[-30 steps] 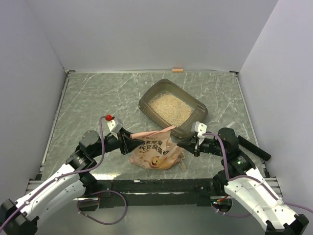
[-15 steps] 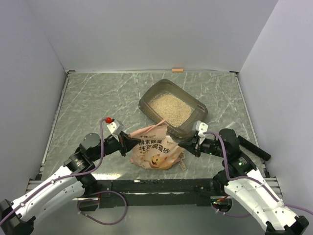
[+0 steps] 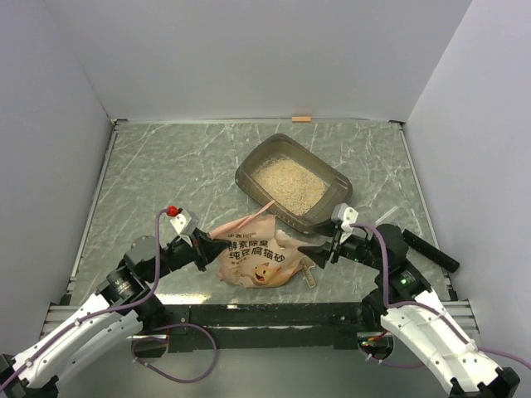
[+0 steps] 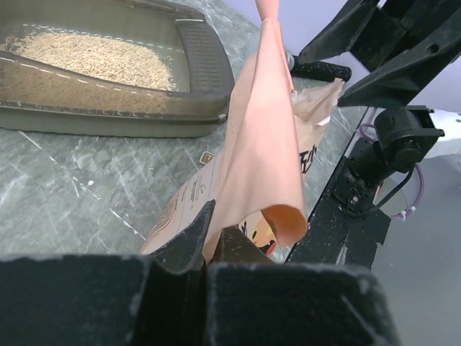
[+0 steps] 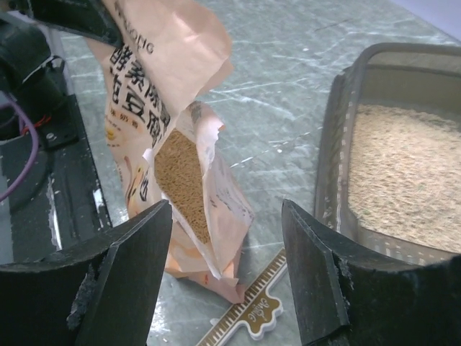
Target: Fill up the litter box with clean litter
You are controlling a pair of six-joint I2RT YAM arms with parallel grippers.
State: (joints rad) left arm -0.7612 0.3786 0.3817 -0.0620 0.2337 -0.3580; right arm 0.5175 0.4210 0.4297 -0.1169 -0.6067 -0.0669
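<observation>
**Litter box**: dark brown-grey translucent tray with rounded corners, set at an angle on the right-centre of the tabletop. It lies just beyond the bag.

**Clean litter**: pale beige granules spread over the floor of the tray. More granules show through the torn mouth of the bag in the right wrist view.

**Orange-pink bag**: crinkled, printed with dark characters and a cartoon face. It rests on the tabletop near the front edge, between the two arms, with a long upper flap drawn up toward the tray.

**Left fingers**: pressed together, pinching the bag's pink flap at its lower edge.

**Right fingers**: spread wide and gripping nothing. The bag's torn mouth sits just ahead of the gap, with the tray to their right.

**Printed cream strip**: flat on the tabletop, just beside the bag's right corner.

**Small tan strip**: at the far edge of the tabletop, well apart from everything else.
</observation>
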